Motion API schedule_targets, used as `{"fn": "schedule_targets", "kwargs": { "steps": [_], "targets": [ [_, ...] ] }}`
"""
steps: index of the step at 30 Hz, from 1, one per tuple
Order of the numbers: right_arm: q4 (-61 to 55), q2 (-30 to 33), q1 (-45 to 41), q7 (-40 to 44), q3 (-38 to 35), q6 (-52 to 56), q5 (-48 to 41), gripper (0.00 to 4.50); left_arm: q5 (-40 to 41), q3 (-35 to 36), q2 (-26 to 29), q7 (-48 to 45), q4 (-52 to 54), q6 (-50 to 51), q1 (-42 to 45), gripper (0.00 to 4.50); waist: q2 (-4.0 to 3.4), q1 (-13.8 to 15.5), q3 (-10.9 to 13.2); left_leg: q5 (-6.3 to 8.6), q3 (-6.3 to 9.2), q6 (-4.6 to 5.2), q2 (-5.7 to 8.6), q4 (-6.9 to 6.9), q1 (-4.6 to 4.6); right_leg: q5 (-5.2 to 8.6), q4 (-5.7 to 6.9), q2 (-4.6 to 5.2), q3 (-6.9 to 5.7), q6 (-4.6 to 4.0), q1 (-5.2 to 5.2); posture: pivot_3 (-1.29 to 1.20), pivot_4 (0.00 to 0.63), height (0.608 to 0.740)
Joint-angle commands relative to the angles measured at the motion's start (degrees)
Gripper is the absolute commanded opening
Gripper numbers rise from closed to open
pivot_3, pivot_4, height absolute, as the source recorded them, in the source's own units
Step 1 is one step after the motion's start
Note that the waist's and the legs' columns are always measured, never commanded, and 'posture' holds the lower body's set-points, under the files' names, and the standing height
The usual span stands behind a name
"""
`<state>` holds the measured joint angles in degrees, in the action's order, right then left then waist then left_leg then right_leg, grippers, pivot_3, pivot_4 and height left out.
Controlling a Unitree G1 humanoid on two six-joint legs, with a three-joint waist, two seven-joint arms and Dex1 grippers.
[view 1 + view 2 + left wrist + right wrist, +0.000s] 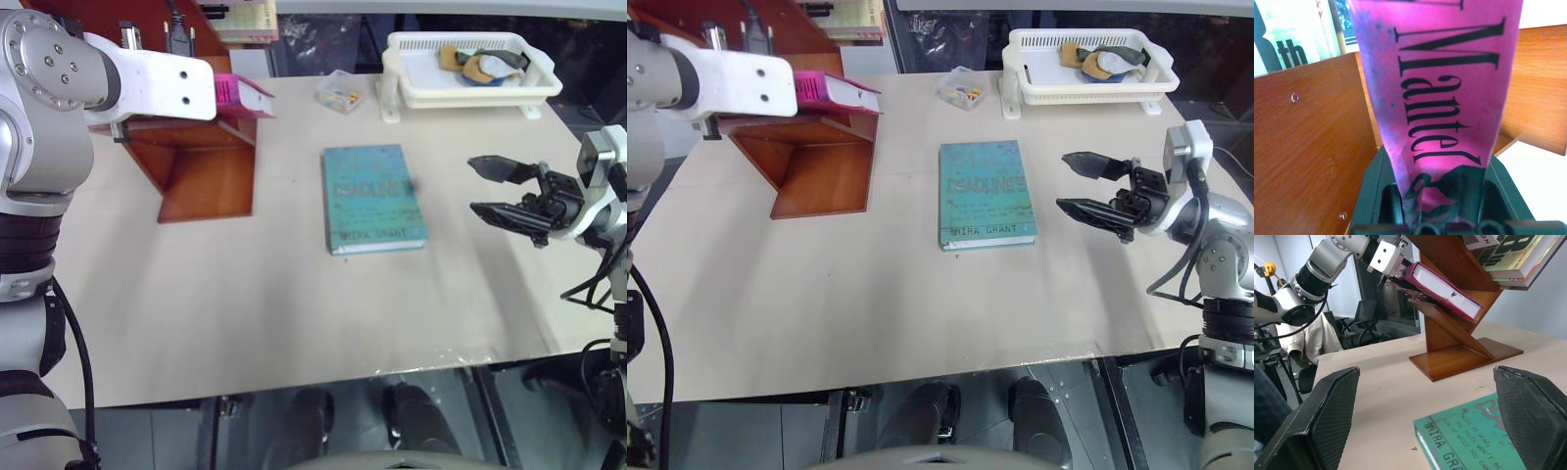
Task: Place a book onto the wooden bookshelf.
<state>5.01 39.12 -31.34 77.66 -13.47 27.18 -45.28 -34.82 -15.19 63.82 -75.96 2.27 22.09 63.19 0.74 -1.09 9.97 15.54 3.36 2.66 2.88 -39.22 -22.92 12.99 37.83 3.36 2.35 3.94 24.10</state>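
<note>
Nearest the lens in the left wrist view, the left end effector is clamping its two black fingers shut on the lower edge of the bright pink hardback book, whose black cover lettering "Mantel" and small black animal figure are running up from the grip. Around this book, the reddish-brown panels of the large wooden bookshelf are standing close on both sides. Seen from the right wrist, the pink book is lying tilted on a slanted panel of the bookshelf, its white page edges facing outward, while the left end effector is gripping its raised end. Other books are leaning on the panel above it.

Out over the right side of the pale tabletop, the right end effector is hovering with its two black fingers spread wide apart and holding nothing. Beside it, a thinner teal-blue book is lying flat on the tabletop, well apart from the bookshelf base. Farther back, a white plastic basket tray holding crumpled items is sitting near the rear edge, and a small clear container is resting just beside it.
</note>
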Motion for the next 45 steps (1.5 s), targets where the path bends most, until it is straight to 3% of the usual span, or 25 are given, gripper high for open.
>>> {"fn": "schedule_targets", "kwargs": {
  "steps": [1,2,8,25,32,37,39,42,45],
  "targets": [
    [-1.77,0.63,0.07,-0.18,-1.66,-0.58,-0.64,4.50,-2.01,1.55,1.18,2.05,-1.15,-0.51,1.40,1.01,0.00,-0.04,0.00,0.00,0.00,0.00,0.00,0.00,0.00,0.00,0.01,0.00,0.00,0.00,0.00,0.00,0.150,0.740],
    [-1.79,0.61,0.13,-0.22,-1.65,-0.63,-0.61,4.50,-1.99,1.61,1.06,2.51,-1.44,-0.86,1.60,1.79,0.00,-0.07,0.00,0.00,0.00,0.00,0.00,0.00,0.02,0.00,0.02,0.00,0.00,0.00,0.00,0.00,0.150,0.740],
    [-2.37,0.77,0.66,-0.48,-1.82,-0.42,-0.95,4.50,-2.90,1.91,1.63,3.32,-2.47,-2.53,1.97,4.46,0.00,0.04,0.00,0.00,-0.01,0.00,0.01,0.00,0.03,0.00,0.03,0.01,0.01,0.00,0.00,0.00,0.150,0.740],
    [-2.62,0.98,0.93,-0.73,-2.08,-0.15,-1.19,4.50,2.66,6.00,2.77,-0.72,1.65,-0.86,-0.08,4.46,0.00,0.13,0.00,0.00,-0.01,0.00,0.02,0.00,0.02,0.00,0.02,0.04,0.00,0.00,0.00,0.00,0.150,0.740],
    [-3.88,1.33,2.36,-1.24,-2.80,0.39,-1.44,4.50,15.84,14.96,2.73,-3.34,10.47,1.00,-7.04,4.46,0.00,0.12,0.00,0.00,0.00,0.00,0.01,0.00,0.01,0.00,0.01,0.08,0.00,0.00,0.00,0.00,0.150,0.740],
    [-4.95,1.52,3.63,-1.89,-3.29,0.53,-1.71,4.50,25.58,23.68,0.59,-0.08,15.65,2.57,-14.32,4.46,0.01,0.18,0.02,0.00,0.01,0.00,0.01,0.01,0.03,0.00,0.00,0.16,-0.01,0.00,-0.01,0.00,0.150,0.740],
    [-5.78,1.78,4.93,-2.14,-3.77,0.75,-1.97,4.50,29.71,27.93,-1.58,1.46,18.16,6.37,-17.37,4.46,0.01,0.19,0.02,0.00,0.02,-0.01,0.01,0.01,0.04,0.00,0.04,0.15,-0.02,-0.01,-0.01,0.00,0.150,0.740],
    [-6.71,2.46,7.55,-2.63,-4.41,0.49,-1.44,4.50,40.43,34.86,-11.10,4.88,26.52,21.53,-23.18,4.46,-0.01,0.32,0.01,0.00,0.02,0.00,0.01,0.00,0.07,0.00,0.02,0.15,-0.03,0.00,-0.05,0.00,0.150,0.740],
    [-6.53,3.73,10.59,-2.80,-4.82,-0.15,0.02,4.50,45.38,36.48,-19.75,10.56,36.51,31.93,-33.32,4.46,-0.04,0.37,-0.02,0.01,0.07,0.01,0.04,-0.10,0.10,0.00,-0.02,0.23,-0.09,0.00,-0.20,0.00,0.150,0.740]
  ]
}}
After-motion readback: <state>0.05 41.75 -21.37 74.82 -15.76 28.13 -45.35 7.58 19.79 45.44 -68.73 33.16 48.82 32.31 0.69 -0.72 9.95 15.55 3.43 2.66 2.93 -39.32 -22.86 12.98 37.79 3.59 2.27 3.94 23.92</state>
